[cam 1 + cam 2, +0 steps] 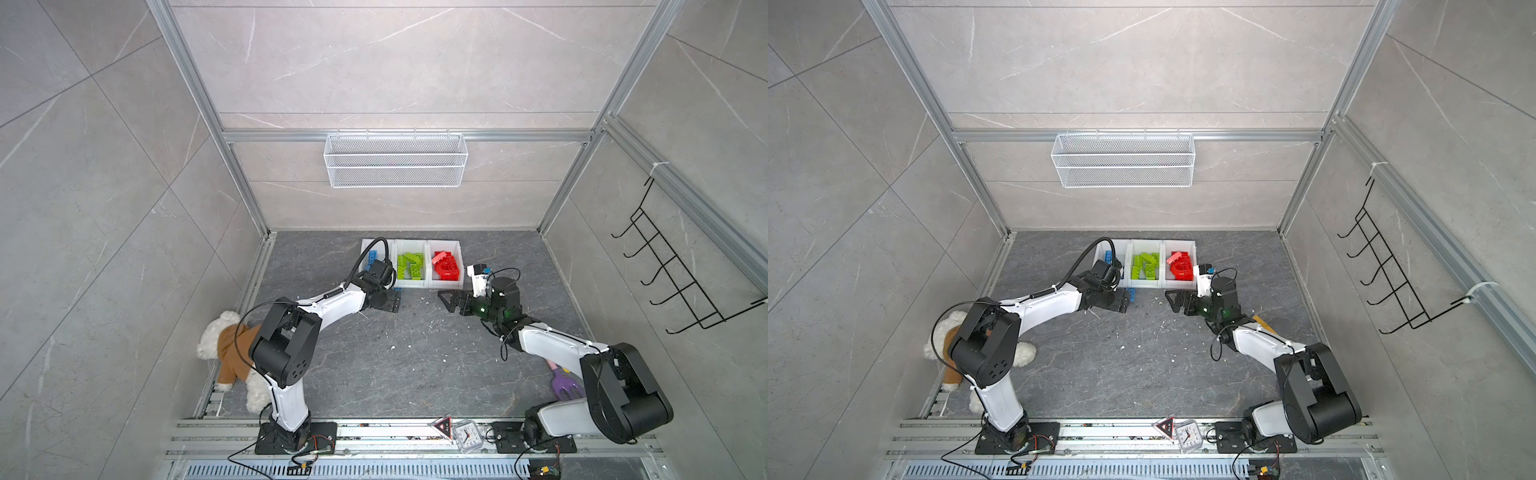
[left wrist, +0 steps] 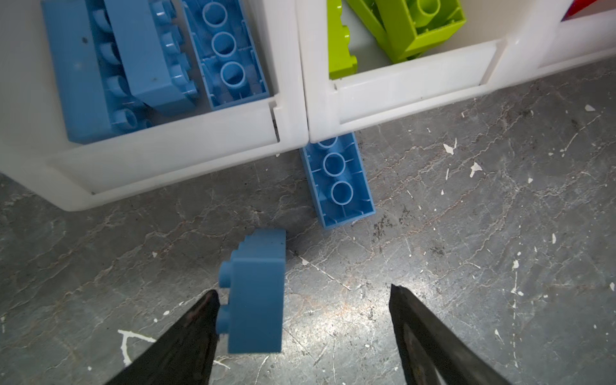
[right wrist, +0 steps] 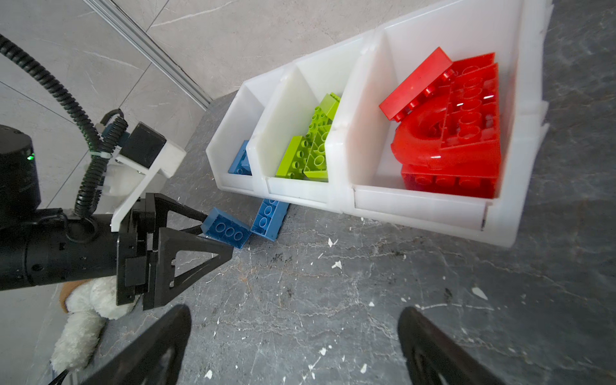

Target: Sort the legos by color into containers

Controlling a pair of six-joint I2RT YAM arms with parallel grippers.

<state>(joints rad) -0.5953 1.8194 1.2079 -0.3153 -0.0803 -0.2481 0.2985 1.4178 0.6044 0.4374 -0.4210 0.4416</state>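
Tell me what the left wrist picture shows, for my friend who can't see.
A small blue plastic brick sits between the left tool's open tips. Beyond it, another blue brick pokes out from under white plastic bins holding blue bricks and green bricks.

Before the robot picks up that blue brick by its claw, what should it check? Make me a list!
1. Blue brick sits between the left claw's fingers: ok.
2. Left claw shut on it: not ok. One finger is at its knobs, and the other stands apart.
3. Room in the blue bin: ok. Its bricks lie below the rim.
4. Second blue brick sorted: not ok. It lies on the table, with one end under the bins' front edge.
5. Right claw out of the way: ok. It is open, empty and apart.
6. Green bin and red bin hold only their own colour: ok.
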